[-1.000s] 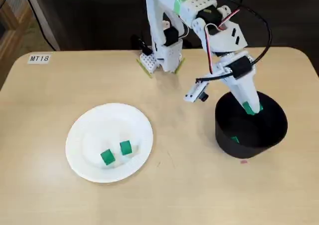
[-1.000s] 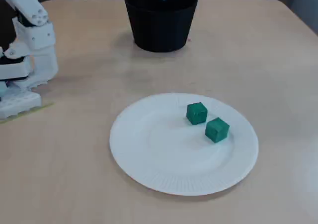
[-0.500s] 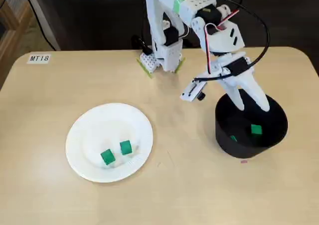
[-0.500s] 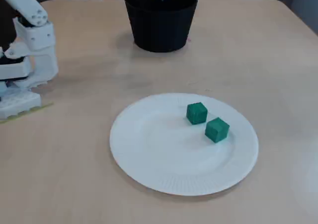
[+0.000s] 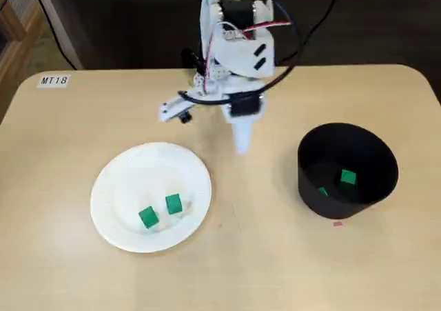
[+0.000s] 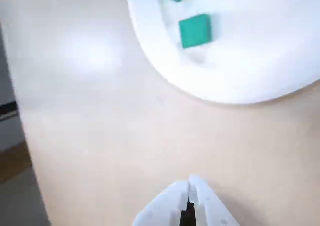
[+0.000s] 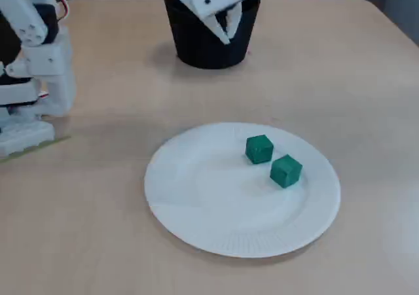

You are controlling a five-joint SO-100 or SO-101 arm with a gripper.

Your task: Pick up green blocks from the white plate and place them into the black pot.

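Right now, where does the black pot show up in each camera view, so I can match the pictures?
In a fixed view: the black pot stands at the right, on the table.
In a fixed view: the pot is at top centre, partly behind the gripper.
Wrist view: not in it.
Shared landmark: the white plate carrying two green blocks, seen in all three views.
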